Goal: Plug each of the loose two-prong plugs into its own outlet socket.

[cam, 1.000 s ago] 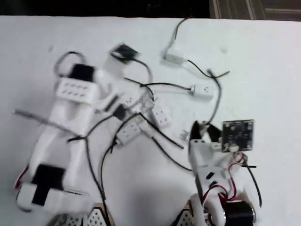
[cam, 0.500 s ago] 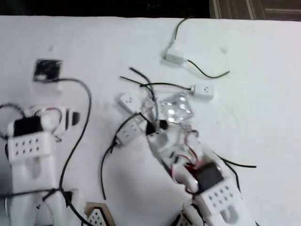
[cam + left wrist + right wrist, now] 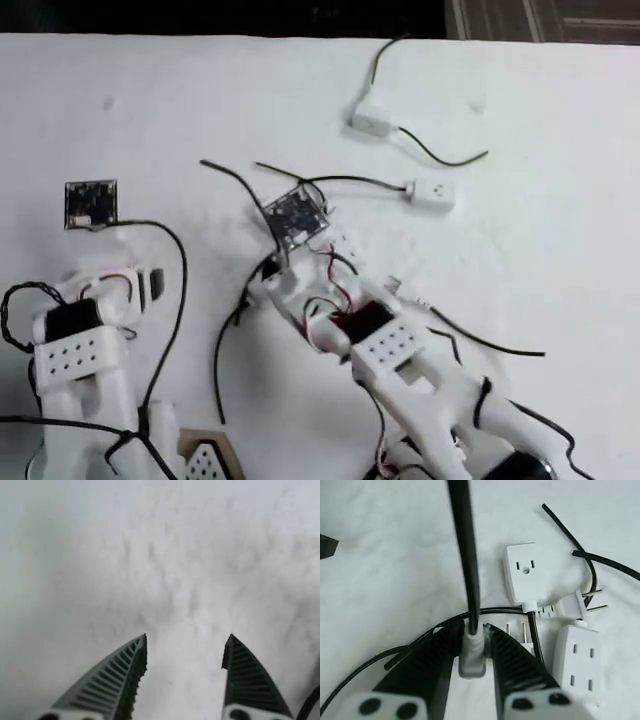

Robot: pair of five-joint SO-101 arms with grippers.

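Worktop (image 3: 560,260), white, lies bare across its far left corner and down its right edge, so there is open room on both sides. The clutter of cords and sockets sits around the middle.

The right arm (image 3: 420,370) comes up from the near edge, right of middle, and slants toward the centre, low over the cords. The left arm (image 3: 75,350) stands by the near left corner, well apart from the sockets.

The left claw (image 3: 185,645) is released, its two fingers spread over bare worktop. The right claw (image 3: 474,632) is clenched on a plug (image 3: 471,657), gripping its pale body from both sides. The plug's black cord (image 3: 462,545) runs straight away from it.

Just beside that claw lie a socket block (image 3: 580,667), a square single socket (image 3: 525,572) and a second plug (image 3: 526,641) with two prongs showing. A third plug (image 3: 577,605) lies between the two sockets.

In the high view another socket (image 3: 432,193) lies right of centre. A white block (image 3: 368,122) with cords lies nearer the far edge.
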